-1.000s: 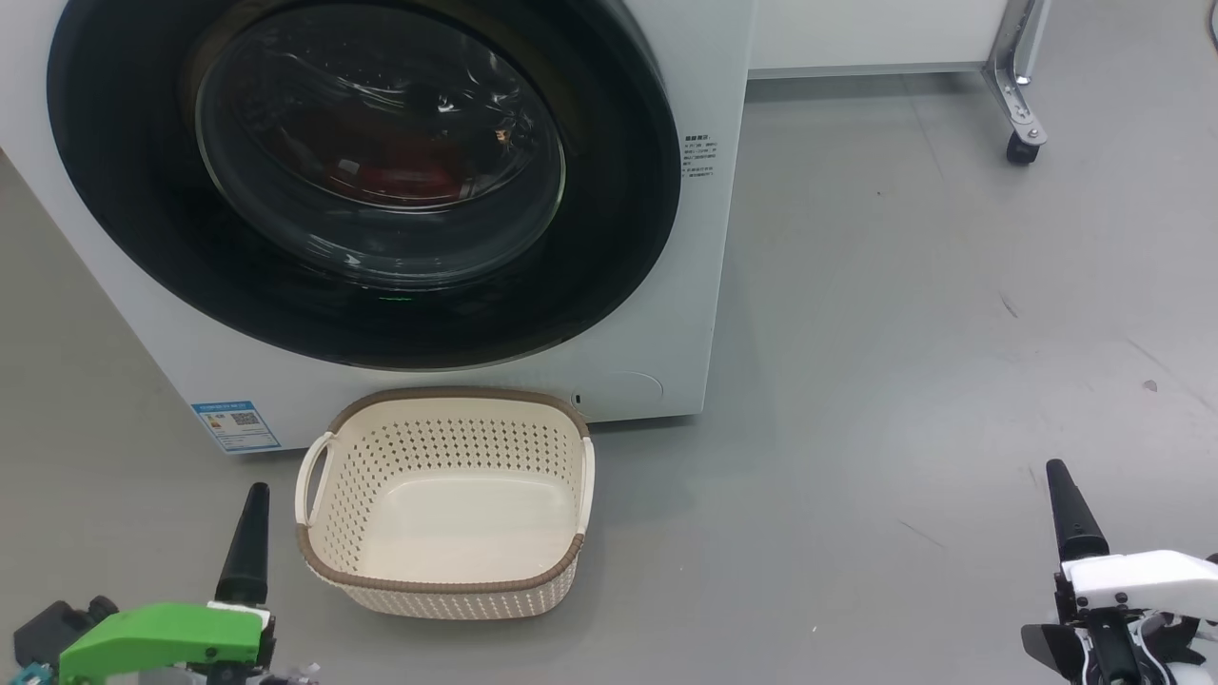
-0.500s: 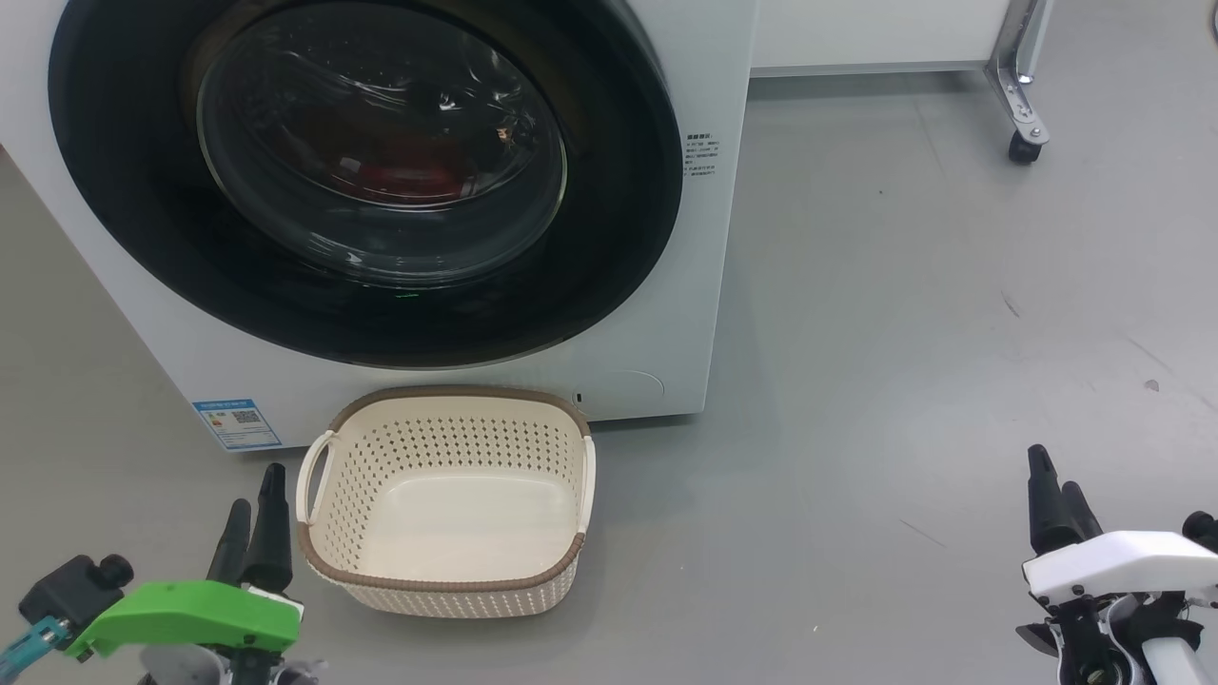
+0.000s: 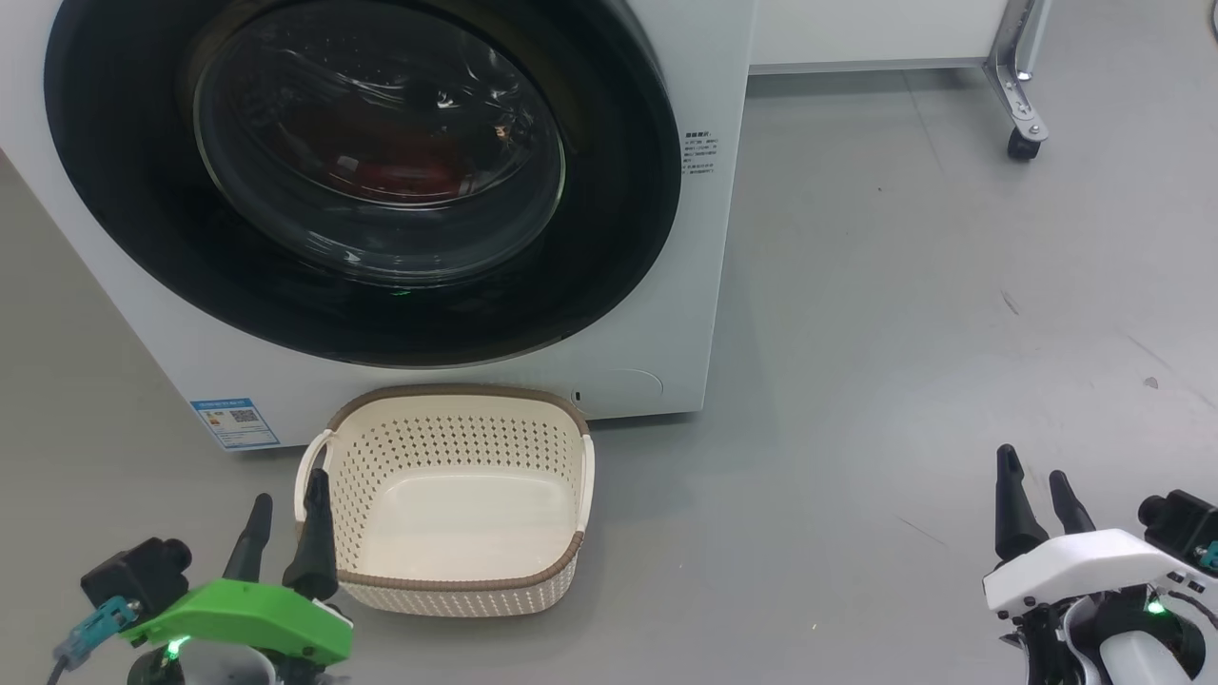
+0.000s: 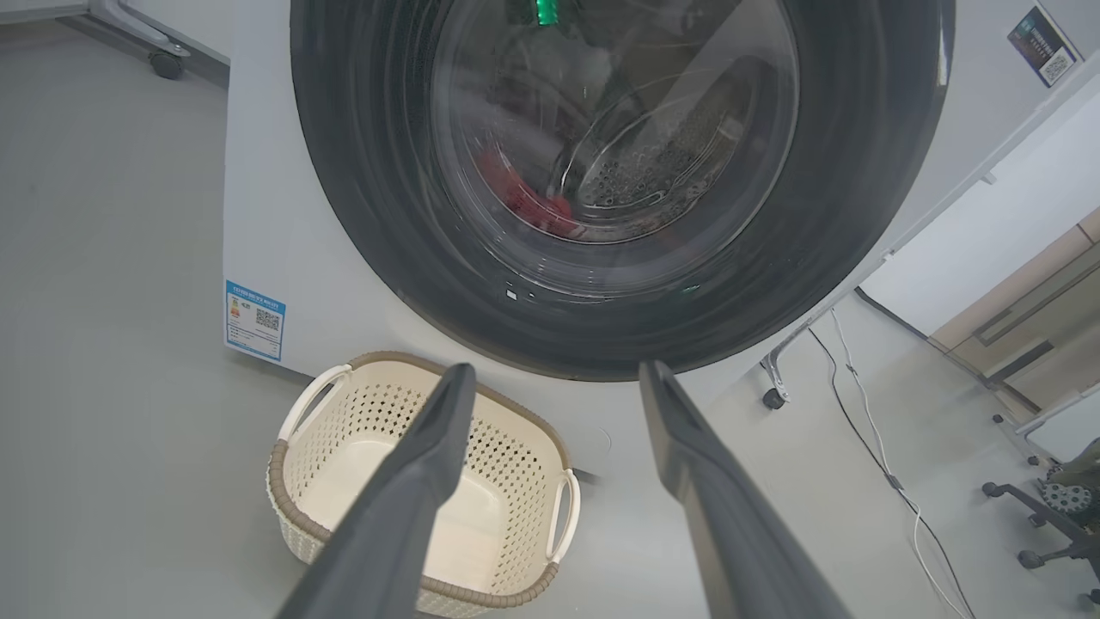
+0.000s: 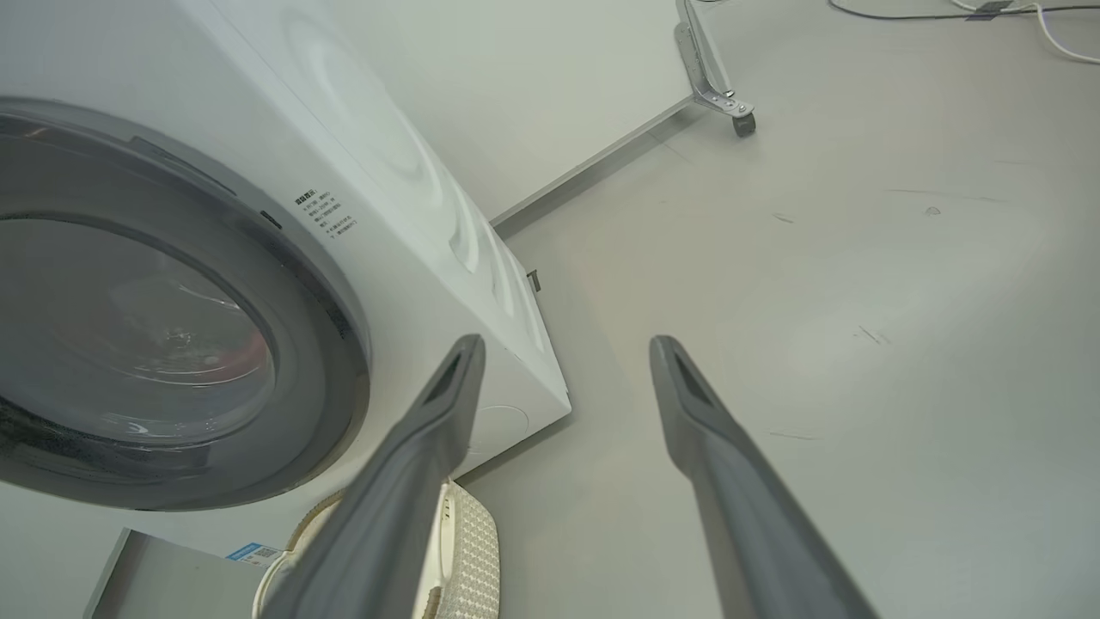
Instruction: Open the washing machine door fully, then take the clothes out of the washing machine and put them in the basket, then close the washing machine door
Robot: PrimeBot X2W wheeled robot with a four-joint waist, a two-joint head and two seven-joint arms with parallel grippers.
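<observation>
Left fingers [image 3: 312, 533]: two, dark, tapered, on a green mount; we record them spread wide and holding nothing. They sit at the lower left of the head view, tips near the basket's left handle.

Right fingers [image 3: 1011, 518]: two, dark, on a white mount; we record them likewise spread wide and holding nothing, over bare floor [image 3: 904, 333] well to the right of the machine.

Washing machine [image 3: 704, 285]: white, boxy, front-loading. We note a blue sticker [image 3: 235, 423] at its lower left corner and a small block of print [image 3: 699, 154] right of the door.

Door [image 3: 609, 238]: glossy black ring with a bulging glass centre; we list it as shut against the machine front.

Clothes [image 3: 409, 176]: red fabric, which we see through the glass, lying low inside the drum. Stripes and label are too dim for us to make out.

Basket [image 3: 447, 392]: cream, perforated, brown rim, two side handles. We place it upright on the floor, just in front of the machine, below the door.

Castor [image 3: 1020, 147]: on a metal leg, far right, well apart.
</observation>
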